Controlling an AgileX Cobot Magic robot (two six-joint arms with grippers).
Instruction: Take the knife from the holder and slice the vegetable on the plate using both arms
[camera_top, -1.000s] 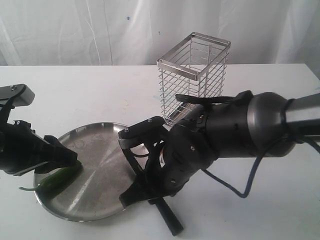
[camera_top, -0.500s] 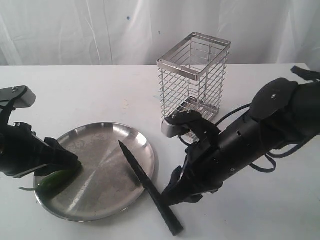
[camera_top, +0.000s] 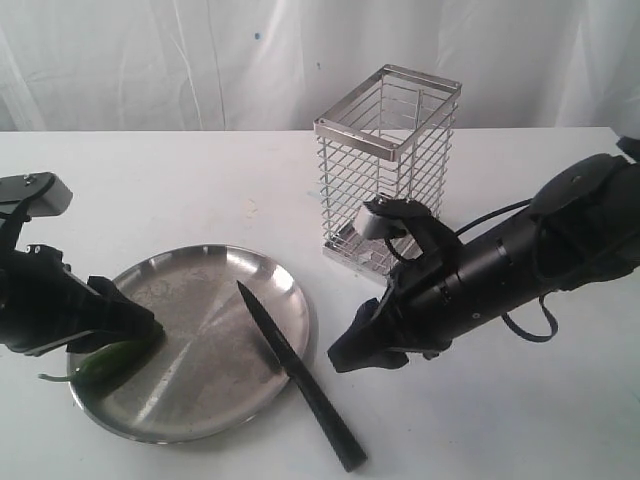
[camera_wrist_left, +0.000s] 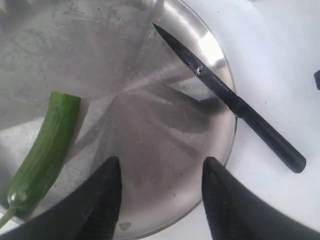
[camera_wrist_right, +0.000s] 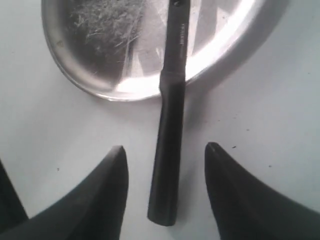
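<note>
Looking first at the knife: it lies flat and free, its blade resting over the rim of the plate with the tip aimed at the plate's middle, and its handle out on the counter off the plate. I read that as a handy lay, since the handle is clear of the plate and open to a pick. Nothing grips it.

The right arm hangs off the plate's edge on the holder side. Its wrist view shows the right jaws spread apart, the handle lined up between them but not closed on.

Across the plate from the knife sits the chili, one end squared off; I see no loose slice. The left arm hovers over that side of the plate. The left jaws are apart and the chili lies just outside their gap, so it isn't pinned. My guess is the left arm is there to steady the chili while the right cuts. The holder stands beyond the plate, no knife in it.
</note>
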